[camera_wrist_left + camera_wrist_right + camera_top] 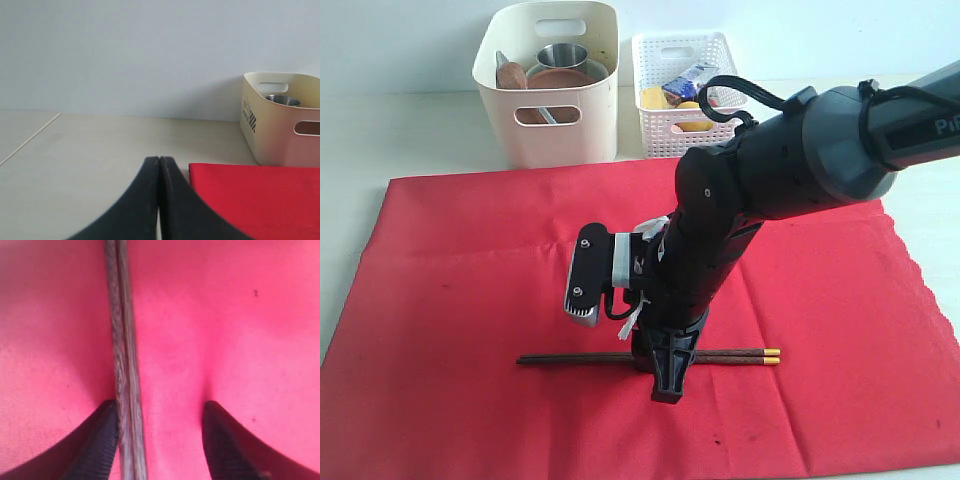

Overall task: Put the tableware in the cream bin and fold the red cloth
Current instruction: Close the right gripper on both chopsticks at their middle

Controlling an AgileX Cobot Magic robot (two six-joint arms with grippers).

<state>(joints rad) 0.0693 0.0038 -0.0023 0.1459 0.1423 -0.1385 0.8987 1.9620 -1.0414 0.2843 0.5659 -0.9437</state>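
Observation:
The dark chopsticks (570, 358) with yellow tips lie side by side on the red cloth (470, 290), which is spread flat. My right gripper (669, 372) points straight down at their middle and is open, touching the cloth. In the right wrist view the chopsticks (124, 355) run between the jaws, against one fingertip (102, 432). The cream bin (550, 85) stands behind the cloth and holds a steel cup (563, 55), a brown wooden plate (560, 77) and other tableware. My left gripper (159, 161) is shut and empty above the bare table, beside the cloth's corner (250, 195).
A white perforated basket (682, 90) with food items stands right of the cream bin. The right arm (790, 160) reaches in from the upper right over the cloth. Pale tabletop (100, 150) surrounds the cloth, and a wall rises behind the bins.

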